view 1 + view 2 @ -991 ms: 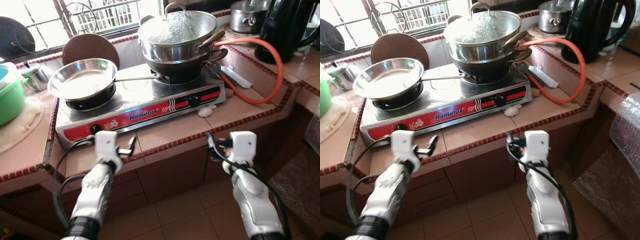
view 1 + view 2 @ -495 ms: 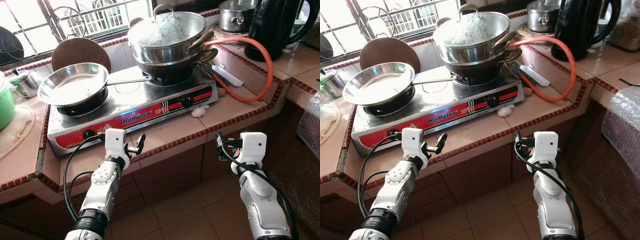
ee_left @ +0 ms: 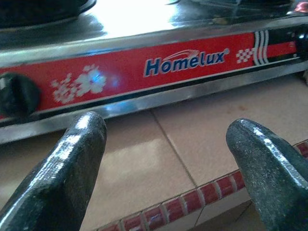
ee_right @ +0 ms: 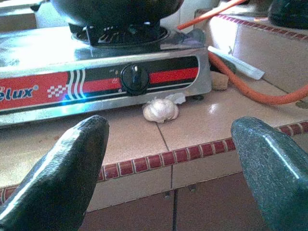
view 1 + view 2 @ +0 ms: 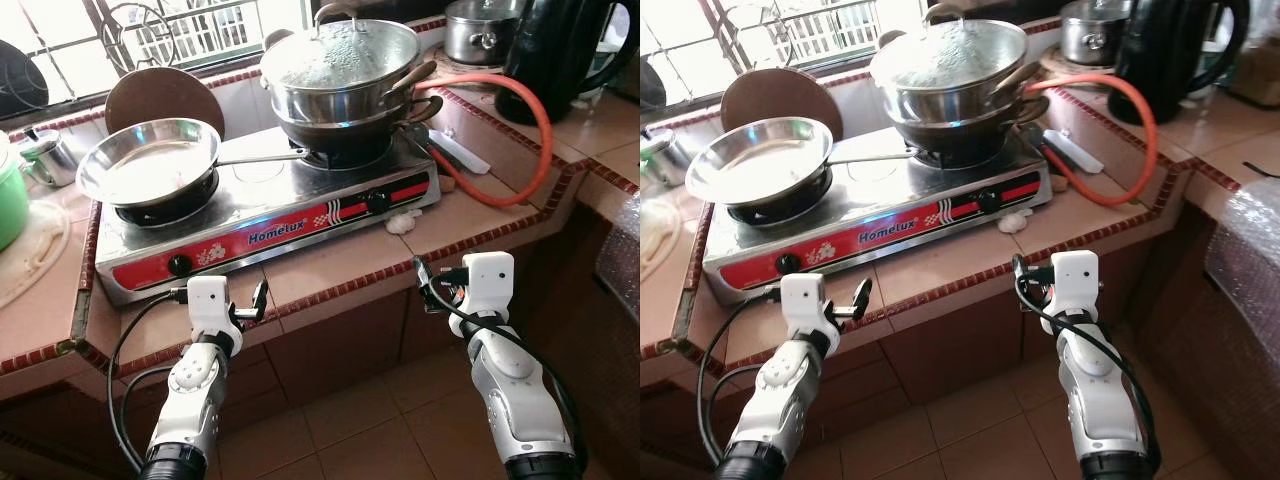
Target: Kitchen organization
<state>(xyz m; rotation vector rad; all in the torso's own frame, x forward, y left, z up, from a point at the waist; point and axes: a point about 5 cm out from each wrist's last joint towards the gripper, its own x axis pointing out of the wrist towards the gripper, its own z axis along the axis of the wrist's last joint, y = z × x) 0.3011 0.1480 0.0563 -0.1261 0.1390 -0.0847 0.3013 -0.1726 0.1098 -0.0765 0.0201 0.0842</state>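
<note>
A steel two-burner stove (image 5: 270, 225) with a red Homelux front stands on the tiled counter (image 5: 350, 258). An empty steel frying pan (image 5: 150, 170) sits on its left burner. Stacked pots under a lid (image 5: 340, 75) sit on the right burner. A garlic bulb (image 5: 404, 222) lies on the tiles by the stove's front right corner, below a black knob (image 4: 134, 78). My left gripper (image 5: 252, 303) is open at the counter's front edge, facing the stove front (image 3: 183, 62). My right gripper (image 5: 425, 288) is open, just off the edge, facing the garlic (image 4: 160, 109).
An orange gas hose (image 5: 540, 150) loops over the right counter beside a black kettle (image 5: 570, 50) and a small steel pot (image 5: 478, 28). A green tub (image 5: 8, 205), a steel cup (image 5: 45, 155) and a round brown board (image 5: 165, 95) stand at left. Bubble wrap (image 5: 1250, 270) lies at right.
The camera view has shifted a little. Both grippers stay open in front of the counter edge, and nothing has been taken hold of.
</note>
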